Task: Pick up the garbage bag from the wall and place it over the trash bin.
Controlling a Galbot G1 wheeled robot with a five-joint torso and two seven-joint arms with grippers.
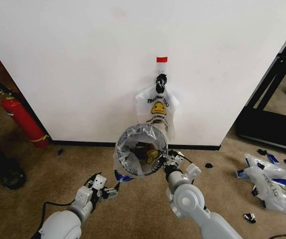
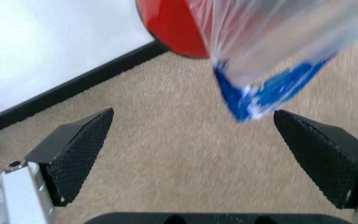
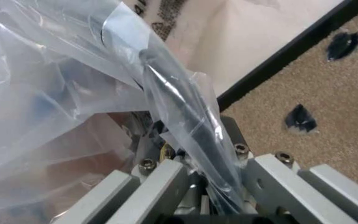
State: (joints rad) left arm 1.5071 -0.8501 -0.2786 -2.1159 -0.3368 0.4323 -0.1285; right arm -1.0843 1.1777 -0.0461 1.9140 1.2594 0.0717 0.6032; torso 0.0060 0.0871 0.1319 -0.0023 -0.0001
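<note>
The trash bin (image 1: 133, 158) is held up above the carpet before the wall (image 1: 83, 59), its mouth turned up toward the head camera. The garbage bag (image 1: 142, 133) is draped over its black rim and hangs inside. My right gripper (image 1: 166, 162) is at the rim's right side, shut on rim and plastic; the right wrist view shows the rim (image 3: 177, 100) wrapped in film between my right gripper's (image 3: 195, 161) jaws. My left gripper (image 2: 193, 114) hovers open over the carpet by the bin's red base (image 2: 173, 28), just short of the bag's blue corner (image 2: 263, 91).
Another bag of the same print (image 1: 158, 109) hangs from a black hook (image 1: 161, 79) under red tape (image 1: 162, 59). A red fire extinguisher (image 1: 23, 119) leans at the left. Loose bags (image 1: 272, 181) lie at the right, near a black frame (image 1: 270, 99).
</note>
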